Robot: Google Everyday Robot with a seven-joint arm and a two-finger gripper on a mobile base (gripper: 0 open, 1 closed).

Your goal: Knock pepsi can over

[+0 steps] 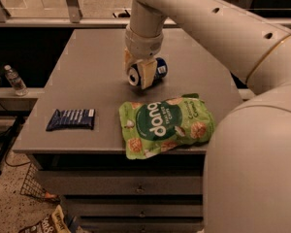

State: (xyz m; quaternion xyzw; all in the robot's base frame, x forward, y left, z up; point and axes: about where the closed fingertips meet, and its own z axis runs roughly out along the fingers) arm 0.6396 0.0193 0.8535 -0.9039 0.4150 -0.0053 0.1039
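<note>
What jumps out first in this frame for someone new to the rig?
The big white arm sweeps in from the upper right, with the gripper down at the pepsi can near the table's middle; the can looks tipped, silver end toward the camera. Next comes the bright green chip bag at the front edge of the table, with a dark-blue snack wrapper to its left.
</note>
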